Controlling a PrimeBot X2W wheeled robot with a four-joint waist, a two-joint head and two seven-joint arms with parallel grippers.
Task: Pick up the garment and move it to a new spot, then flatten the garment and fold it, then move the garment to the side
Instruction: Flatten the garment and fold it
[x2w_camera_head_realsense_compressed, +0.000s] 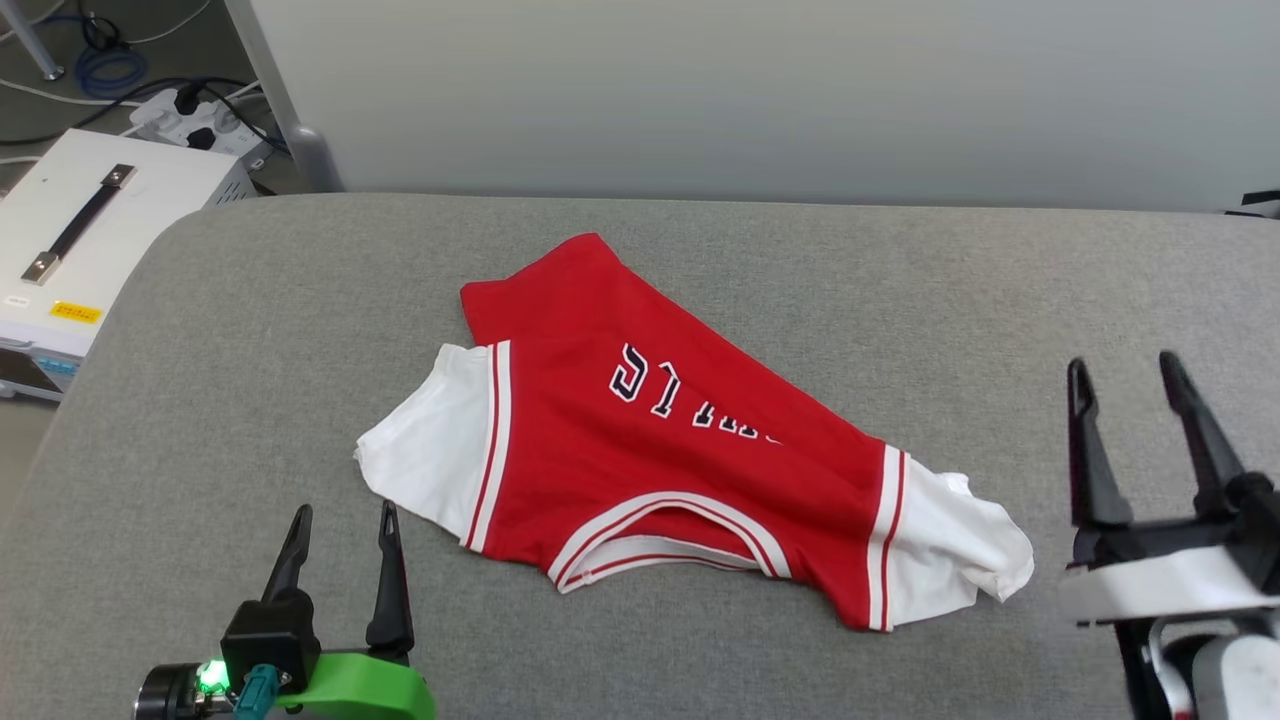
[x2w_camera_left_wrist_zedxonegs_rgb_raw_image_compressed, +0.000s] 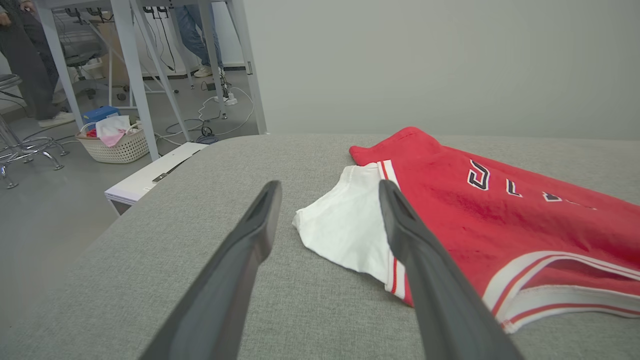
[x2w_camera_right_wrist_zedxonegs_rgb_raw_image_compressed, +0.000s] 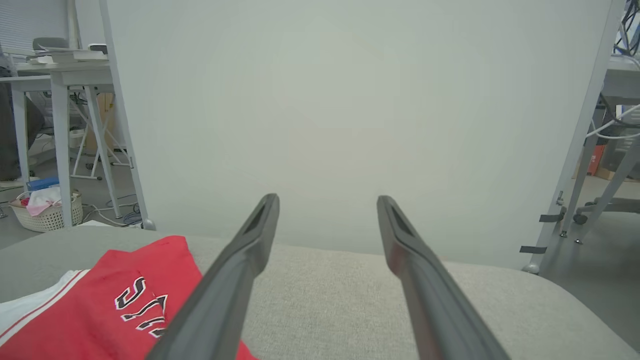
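Nearest, at lower left: left gripper (x2w_camera_head_realsense_compressed: 345, 508) — fingers apart, nothing between them, tips aimed away across the grey table (x2w_camera_head_realsense_compressed: 200, 400). At lower right, right gripper (x2w_camera_head_realsense_compressed: 1122, 361), likewise spread and empty, clear of the cloth, beside the right-hand sleeve.

Between the two, mid-table: garment (x2w_camera_head_realsense_compressed: 660, 440), lying flat, touched by neither. Long axis sleeve to sleeve, slanted — left white sleeve farther off, right white sleeve nearer the robot. Collar opening turned toward the robot. Red body folded over on a diagonal, coming to a red corner pointing far left. Lettering upside down from the robot's side, last letters lost at the fold edge. In the left wrist view, left sleeve just past the fingertips, framed between them.

Farther left, off the table: white box (x2w_camera_head_realsense_compressed: 90, 230) with a dark handle. Beyond that, on the floor, pale basket (x2w_camera_left_wrist_zedxonegs_rgb_raw_image_compressed: 115, 145) holding cloth. Farthest: plain grey wall (x2w_camera_head_realsense_compressed: 760, 90) along the table's back edge.
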